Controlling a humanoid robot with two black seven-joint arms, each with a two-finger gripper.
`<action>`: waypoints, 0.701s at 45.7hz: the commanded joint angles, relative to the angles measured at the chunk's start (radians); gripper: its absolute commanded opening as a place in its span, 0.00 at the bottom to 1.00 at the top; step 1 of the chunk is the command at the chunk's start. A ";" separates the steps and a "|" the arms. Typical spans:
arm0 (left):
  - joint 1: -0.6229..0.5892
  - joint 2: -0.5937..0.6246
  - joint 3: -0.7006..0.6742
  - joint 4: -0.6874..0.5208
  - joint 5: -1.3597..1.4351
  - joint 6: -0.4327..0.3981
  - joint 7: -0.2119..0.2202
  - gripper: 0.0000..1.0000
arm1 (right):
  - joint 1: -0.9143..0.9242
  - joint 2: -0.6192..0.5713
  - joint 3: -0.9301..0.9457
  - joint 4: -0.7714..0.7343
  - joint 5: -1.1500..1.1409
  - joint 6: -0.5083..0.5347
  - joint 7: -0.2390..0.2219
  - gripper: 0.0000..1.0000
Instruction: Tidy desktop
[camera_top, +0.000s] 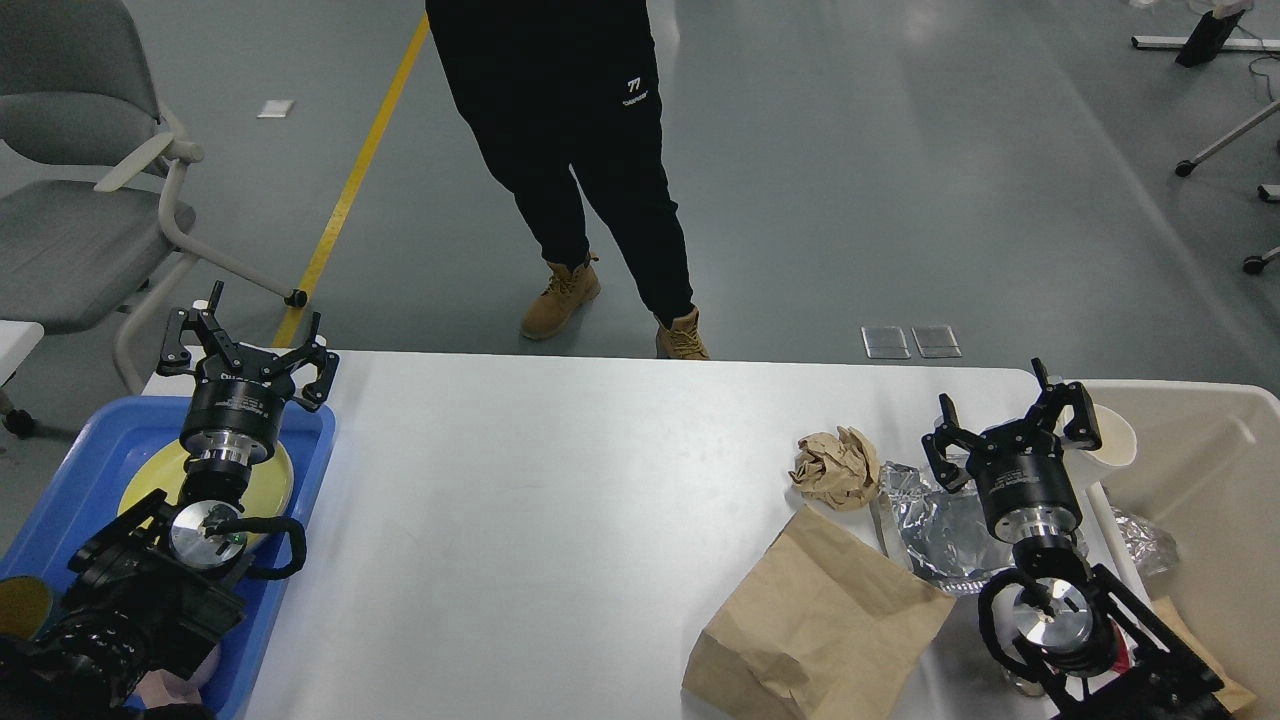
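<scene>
Both my claws are spread open, holding nothing: left claw (247, 345) over the tabletop's (560, 480) far-left corner, right claw (1015, 420) near its right edge, above foil (935, 520), beside a paper bag (815, 625).

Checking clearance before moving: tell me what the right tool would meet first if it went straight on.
Likely nothing, only open air past the table's far edge; the right tool is open, depth unclear.

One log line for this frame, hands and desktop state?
left hand: open, over blue tray | right hand: open | desktop: crumpled paper, foil, paper bag remain
</scene>
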 joint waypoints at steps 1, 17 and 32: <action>0.000 -0.001 0.000 0.000 0.000 0.000 -0.003 0.96 | 0.000 0.000 0.000 0.000 0.000 0.000 0.000 1.00; 0.000 -0.001 0.000 0.000 0.000 0.000 -0.003 0.96 | 0.000 0.000 0.000 0.000 0.000 0.000 0.000 1.00; 0.000 -0.001 0.000 0.000 0.000 0.000 -0.003 0.96 | 0.000 0.000 0.000 0.000 0.000 0.000 0.000 1.00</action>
